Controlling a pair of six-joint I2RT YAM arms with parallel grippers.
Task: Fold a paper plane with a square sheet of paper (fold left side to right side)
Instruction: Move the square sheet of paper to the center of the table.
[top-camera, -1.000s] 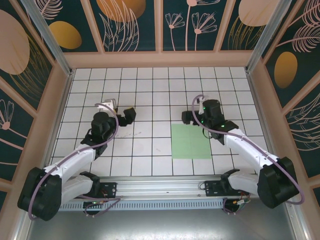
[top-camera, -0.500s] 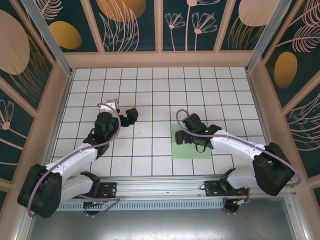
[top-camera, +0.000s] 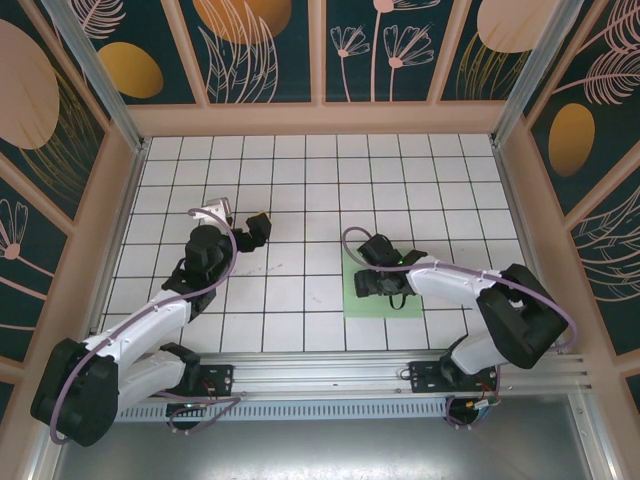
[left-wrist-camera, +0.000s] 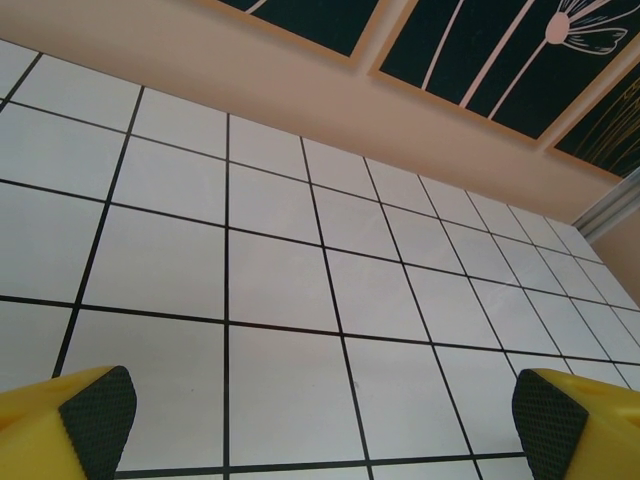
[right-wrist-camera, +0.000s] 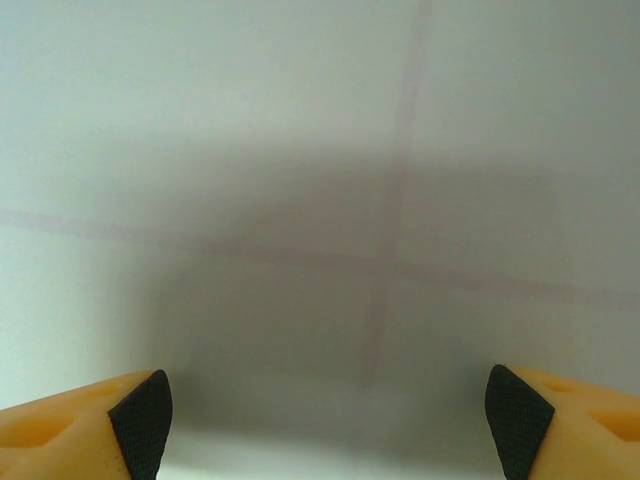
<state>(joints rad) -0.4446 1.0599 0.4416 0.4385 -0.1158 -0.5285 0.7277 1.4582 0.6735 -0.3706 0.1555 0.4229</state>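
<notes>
The square sheet of paper (top-camera: 384, 300) lies flat on the tiles right of centre, pale mint green and unfolded. My right gripper (top-camera: 363, 283) hangs low over its left part, open, jaws pointing down. In the right wrist view the paper (right-wrist-camera: 300, 200) is very close and blurred, tile lines showing faintly through it, with nothing between the yellow fingers (right-wrist-camera: 140, 412). My left gripper (top-camera: 256, 229) is open above bare tiles at the left, well away from the paper. Its black pads (left-wrist-camera: 98, 412) stand wide apart in the left wrist view.
The white grid-tiled table (top-camera: 300, 200) is boxed in by tan walls (top-camera: 320, 118) at the back and both sides. A metal rail (top-camera: 320, 375) with the arm bases runs along the near edge. Bare tiles (left-wrist-camera: 300, 300) stretch ahead of the left gripper toward the back wall.
My right gripper swung from just beyond the paper's back edge toward the near side and down over the sheet's left part. The left gripper shifted only slightly. The paper has stayed flat.
</notes>
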